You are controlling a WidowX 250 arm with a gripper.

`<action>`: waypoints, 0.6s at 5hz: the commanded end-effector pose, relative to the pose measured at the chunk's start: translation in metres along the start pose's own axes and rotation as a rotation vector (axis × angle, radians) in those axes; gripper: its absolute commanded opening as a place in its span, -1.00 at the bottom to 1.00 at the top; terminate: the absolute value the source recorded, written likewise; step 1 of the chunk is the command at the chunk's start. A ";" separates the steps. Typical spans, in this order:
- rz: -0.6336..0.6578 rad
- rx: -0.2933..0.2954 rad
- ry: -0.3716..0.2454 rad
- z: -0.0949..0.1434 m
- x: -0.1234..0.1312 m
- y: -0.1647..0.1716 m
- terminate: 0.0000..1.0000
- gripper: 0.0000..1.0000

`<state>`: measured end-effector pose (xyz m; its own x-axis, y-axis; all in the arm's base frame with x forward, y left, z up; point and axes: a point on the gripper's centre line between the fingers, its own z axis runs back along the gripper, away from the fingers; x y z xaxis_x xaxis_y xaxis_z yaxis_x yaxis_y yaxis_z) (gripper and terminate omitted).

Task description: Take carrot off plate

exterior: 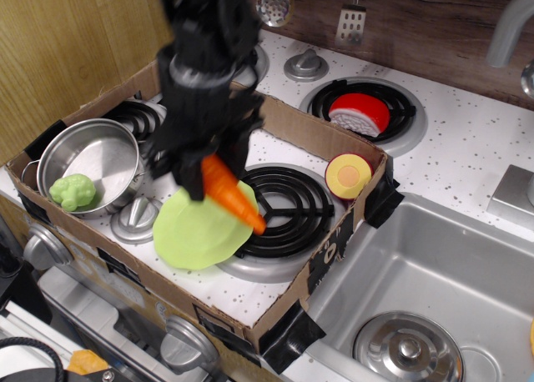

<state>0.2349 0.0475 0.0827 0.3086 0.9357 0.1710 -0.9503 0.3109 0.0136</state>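
Note:
My gripper is shut on the thick end of the orange carrot and holds it in the air, tip pointing down to the right. The carrot's green top is hidden by the fingers. The carrot hangs over the right edge of the lime-green plate and the front burner, apart from both. The plate lies bare on the stove top inside the cardboard box.
A cardboard box wall rings the stove area. A steel pot at the left holds a green broccoli toy. A round red-and-yellow toy sits at the box's right corner. A red and white toy lies on the back burner. A sink is at the right.

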 end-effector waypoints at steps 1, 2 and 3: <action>-0.112 -0.058 -0.104 0.013 0.026 -0.050 -1.00 -1.00; -0.141 -0.051 -0.096 0.005 0.040 -0.063 -1.00 -1.00; -0.182 -0.066 -0.116 -0.008 0.064 -0.070 -1.00 -1.00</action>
<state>0.3154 0.0990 0.0704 0.4745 0.8438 0.2505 -0.8740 0.4855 0.0202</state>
